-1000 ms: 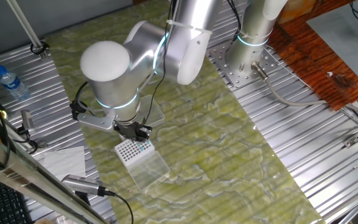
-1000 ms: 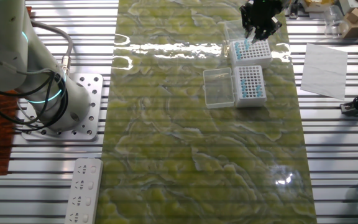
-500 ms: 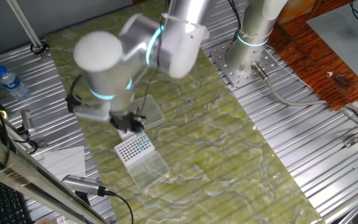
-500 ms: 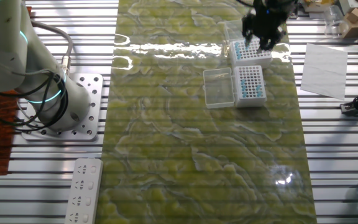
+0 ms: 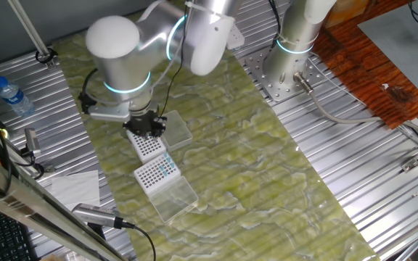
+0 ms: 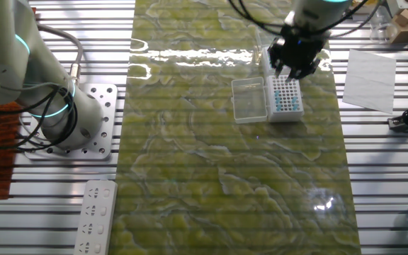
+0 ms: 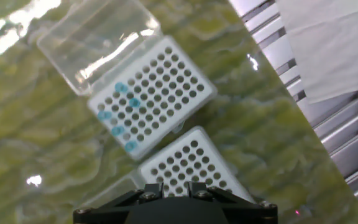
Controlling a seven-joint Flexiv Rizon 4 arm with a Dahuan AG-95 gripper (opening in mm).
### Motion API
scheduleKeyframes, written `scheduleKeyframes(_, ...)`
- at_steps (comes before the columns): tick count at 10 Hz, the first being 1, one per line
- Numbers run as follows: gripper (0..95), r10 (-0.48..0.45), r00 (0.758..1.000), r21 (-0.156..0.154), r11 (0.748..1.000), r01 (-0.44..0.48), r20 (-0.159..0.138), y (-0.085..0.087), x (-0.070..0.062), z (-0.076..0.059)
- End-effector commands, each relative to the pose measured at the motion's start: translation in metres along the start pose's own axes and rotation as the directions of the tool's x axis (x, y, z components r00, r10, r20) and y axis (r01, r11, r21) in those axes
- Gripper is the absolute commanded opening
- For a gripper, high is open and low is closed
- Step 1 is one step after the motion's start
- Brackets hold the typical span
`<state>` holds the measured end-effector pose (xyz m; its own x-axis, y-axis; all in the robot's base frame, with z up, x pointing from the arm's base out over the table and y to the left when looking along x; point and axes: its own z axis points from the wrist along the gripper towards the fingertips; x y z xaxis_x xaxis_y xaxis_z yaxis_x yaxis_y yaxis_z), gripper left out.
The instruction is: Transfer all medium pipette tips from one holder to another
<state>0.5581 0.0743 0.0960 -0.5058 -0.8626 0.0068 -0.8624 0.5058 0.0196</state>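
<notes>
Two white grid holders lie side by side on the green mat. The farther holder [image 7: 166,81] carries several medium pipette tips [image 7: 120,88], blue dots along its left side, also seen as blue tips [image 5: 167,166] [image 6: 278,103]. The nearer holder [image 7: 188,163] [image 5: 149,145] also carries some blue tips. My gripper [image 7: 169,186] [image 5: 145,125] [image 6: 294,60] hangs over this nearer holder and hides it in the other fixed view. Only the finger bases show, so I cannot tell whether anything is held.
Clear hinged lids [image 7: 95,37] [image 6: 248,99] [image 5: 176,130] lie open beside the holders. A white paper sheet [image 6: 369,79] [image 7: 328,43] rests on the ribbed metal right of the mat. A water bottle [image 5: 11,94] and a power strip [image 6: 94,216] sit at the edges.
The arm has swung and the gripper has shifted over the nearer holder. One fixed view now shows that holder; the other fixed view now has it covered.
</notes>
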Motion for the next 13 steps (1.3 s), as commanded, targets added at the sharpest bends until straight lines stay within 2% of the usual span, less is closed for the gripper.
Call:
scheduleKeyframes(1, 19.0, -0.036, 0.999, 0.017, 0.999, 0.035, 0.009, 0.0048, 0.0134, 0.0095)
scheduleKeyframes(7, 19.0, -0.068, 0.997, 0.041, 0.997, 0.067, 0.024, 0.003, 0.0222, 0.0171)
scheduleKeyframes(13, 19.0, -0.081, 0.996, 0.042, 0.996, 0.08, 0.028, -0.0008, 0.0222, 0.0136)
